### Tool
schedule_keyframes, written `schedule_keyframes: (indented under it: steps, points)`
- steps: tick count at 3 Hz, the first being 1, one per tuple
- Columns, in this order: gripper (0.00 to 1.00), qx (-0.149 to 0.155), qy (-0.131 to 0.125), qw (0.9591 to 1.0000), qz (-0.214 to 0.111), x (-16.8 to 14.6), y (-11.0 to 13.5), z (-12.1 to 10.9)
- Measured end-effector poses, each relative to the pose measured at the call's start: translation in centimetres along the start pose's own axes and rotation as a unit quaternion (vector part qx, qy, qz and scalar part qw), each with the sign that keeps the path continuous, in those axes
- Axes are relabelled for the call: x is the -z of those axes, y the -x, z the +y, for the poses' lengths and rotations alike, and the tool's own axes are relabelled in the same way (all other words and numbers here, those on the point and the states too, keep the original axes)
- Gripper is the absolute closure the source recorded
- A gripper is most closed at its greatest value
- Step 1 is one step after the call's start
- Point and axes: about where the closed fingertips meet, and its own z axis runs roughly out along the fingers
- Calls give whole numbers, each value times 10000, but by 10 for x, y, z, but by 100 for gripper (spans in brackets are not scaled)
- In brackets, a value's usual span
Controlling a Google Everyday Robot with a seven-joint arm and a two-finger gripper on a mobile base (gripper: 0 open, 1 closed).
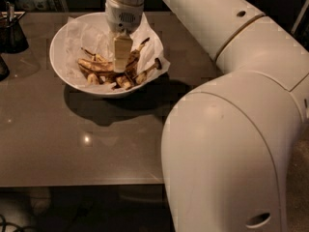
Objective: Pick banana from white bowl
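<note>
The white bowl, lined with crinkled white paper, stands on the dark table at the upper left. Several overripe bananas lie in it. The longest curved banana, dull yellow mottled brown, lies across the bowl's left-middle. Shorter dark pieces lie to its right. My gripper points straight down into the bowl's middle, its tip among the bananas just right of the long one. The gripper hides part of the pile.
A small dark container stands at the table's far left edge. My large white arm fills the right and lower right of the view, over the table's front right corner. The grey table reaches to the front edge.
</note>
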Motion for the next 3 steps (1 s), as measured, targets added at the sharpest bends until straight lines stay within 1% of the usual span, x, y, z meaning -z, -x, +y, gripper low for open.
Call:
schedule_keyframes:
  steps: [1,3]
  points:
    - [46,-15,47,10000,-22,-3,1,0]
    - [46,-25,138,9999,-48,-9,1,0]
